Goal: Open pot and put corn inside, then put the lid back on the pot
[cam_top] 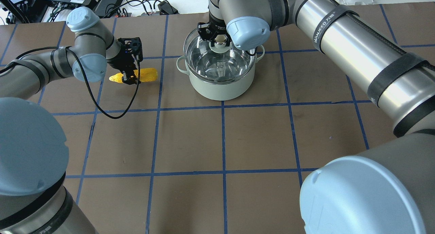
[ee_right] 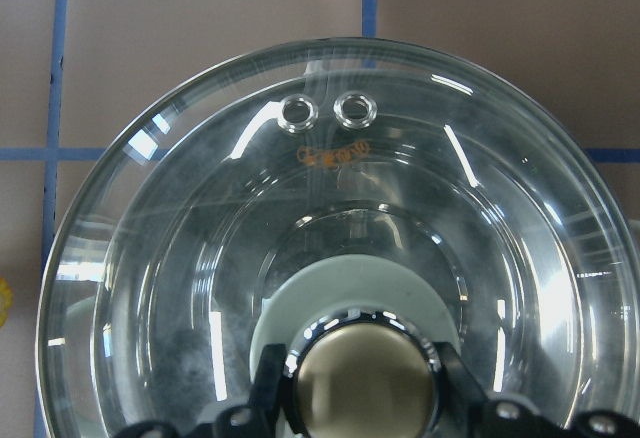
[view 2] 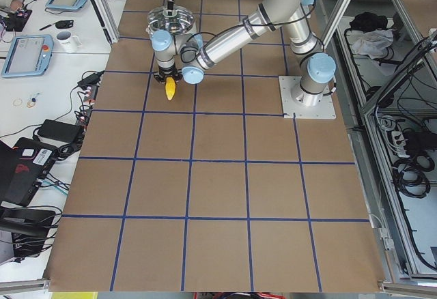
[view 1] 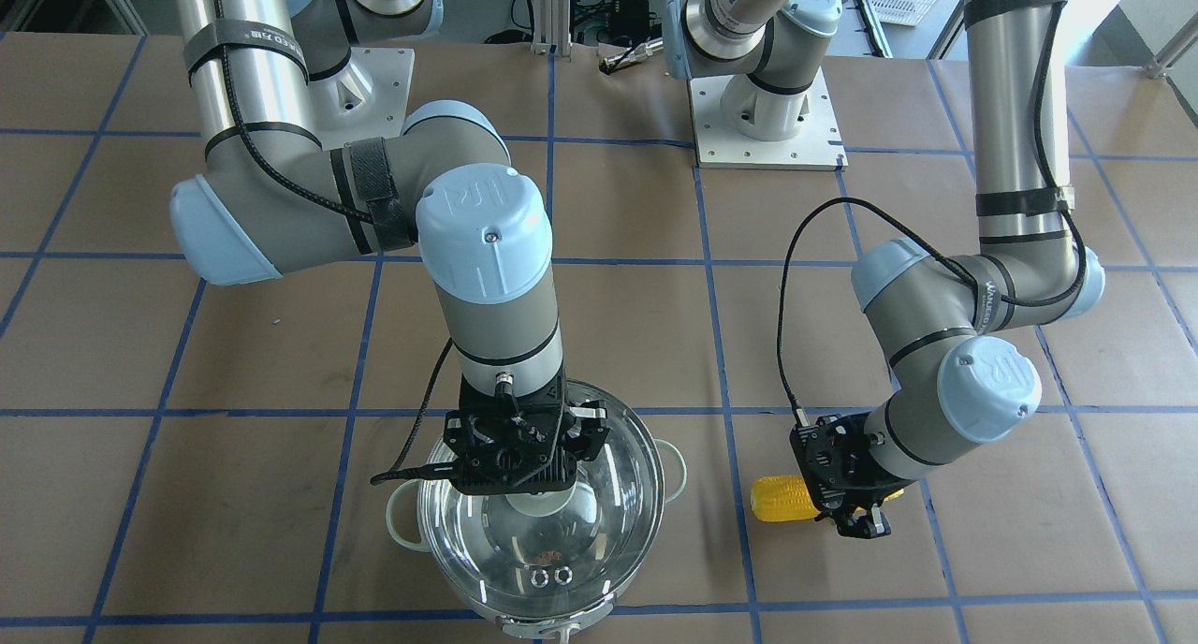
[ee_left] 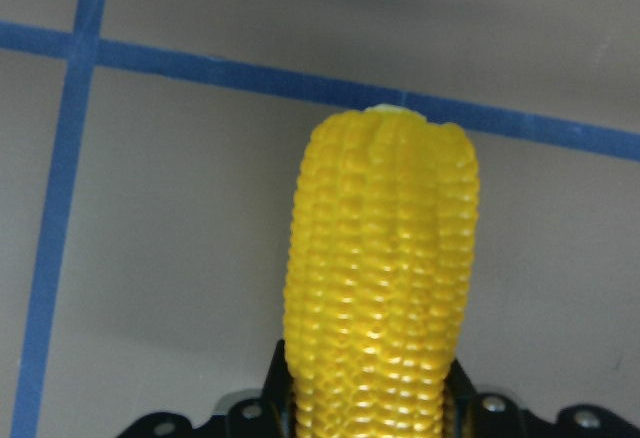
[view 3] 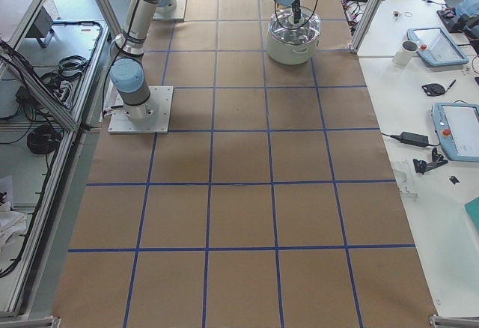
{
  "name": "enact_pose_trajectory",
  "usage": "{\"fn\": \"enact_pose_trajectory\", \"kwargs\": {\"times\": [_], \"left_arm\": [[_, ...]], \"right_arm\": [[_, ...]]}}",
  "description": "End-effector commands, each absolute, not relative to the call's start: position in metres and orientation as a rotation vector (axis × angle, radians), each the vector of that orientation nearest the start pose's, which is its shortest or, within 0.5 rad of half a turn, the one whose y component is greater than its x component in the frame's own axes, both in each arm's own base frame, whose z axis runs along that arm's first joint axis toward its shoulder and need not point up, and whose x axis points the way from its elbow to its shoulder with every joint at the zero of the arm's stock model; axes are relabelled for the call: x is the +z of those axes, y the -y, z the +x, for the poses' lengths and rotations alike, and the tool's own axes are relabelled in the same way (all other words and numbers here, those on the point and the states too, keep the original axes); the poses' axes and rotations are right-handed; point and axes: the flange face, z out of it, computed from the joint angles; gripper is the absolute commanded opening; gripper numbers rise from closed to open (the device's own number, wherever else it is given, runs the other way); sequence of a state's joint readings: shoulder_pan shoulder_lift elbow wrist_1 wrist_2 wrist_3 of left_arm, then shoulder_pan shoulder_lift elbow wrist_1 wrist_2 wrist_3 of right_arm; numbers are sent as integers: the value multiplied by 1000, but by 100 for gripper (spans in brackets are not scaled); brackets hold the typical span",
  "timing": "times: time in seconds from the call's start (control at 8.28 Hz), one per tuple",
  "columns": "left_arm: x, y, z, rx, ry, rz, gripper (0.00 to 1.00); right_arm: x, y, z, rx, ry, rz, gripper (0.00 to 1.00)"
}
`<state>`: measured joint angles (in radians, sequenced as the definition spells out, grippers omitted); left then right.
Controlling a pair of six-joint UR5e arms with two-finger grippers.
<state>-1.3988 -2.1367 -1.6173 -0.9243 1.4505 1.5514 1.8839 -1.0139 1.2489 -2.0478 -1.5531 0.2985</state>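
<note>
The pale mint pot (cam_top: pixel 221 87) stands on the brown table. The clear glass lid (cam_top: pixel 204 48) is over it and rests on its rim. My right gripper (cam_top: pixel 220 40) comes down from above and is closing on the lid's metallic knob (ee_right: pixel 362 378). The lid's two vent holes (ee_right: pixel 325 111) show past the knob. The yellow corn (cam_top: pixel 146 74) lies on the table to the left of the pot. My left gripper (cam_top: pixel 131 78) is shut on the corn near its pointed end, with the blunt end (ee_left: pixel 385 148) sticking out ahead.
The brown table (cam_top: pixel 221 142) carries a grid of blue tape lines. The arms' base plates (view 1: pixel 763 124) are at the robot's side. Desks with tablets and cables (view 2: pixel 27 46) stand beyond the table's ends.
</note>
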Motion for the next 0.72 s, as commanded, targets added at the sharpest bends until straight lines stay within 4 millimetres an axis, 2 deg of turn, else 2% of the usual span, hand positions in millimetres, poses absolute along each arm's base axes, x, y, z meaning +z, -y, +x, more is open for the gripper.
{"fn": "enact_pose_trajectory", "kwargs": {"times": [0.0,0.12,0.36,0.48,0.6], "left_arm": [[266,658,-52,-270,-2439,1944,0],[291,654,-54,-308,-2435,1904,0],[335,643,-61,-385,-2475,1773,0],[350,638,-72,-409,-2465,1764,0],[368,635,-81,-422,-2430,1745,0]], "right_arm": [[389,642,347,-402,-3033,-44,34],[397,640,341,-425,-3056,-48,34],[441,620,315,-420,-3071,-88,34],[458,617,287,-421,-3076,-49,34],[479,603,254,-409,-3076,-48,34]]}}
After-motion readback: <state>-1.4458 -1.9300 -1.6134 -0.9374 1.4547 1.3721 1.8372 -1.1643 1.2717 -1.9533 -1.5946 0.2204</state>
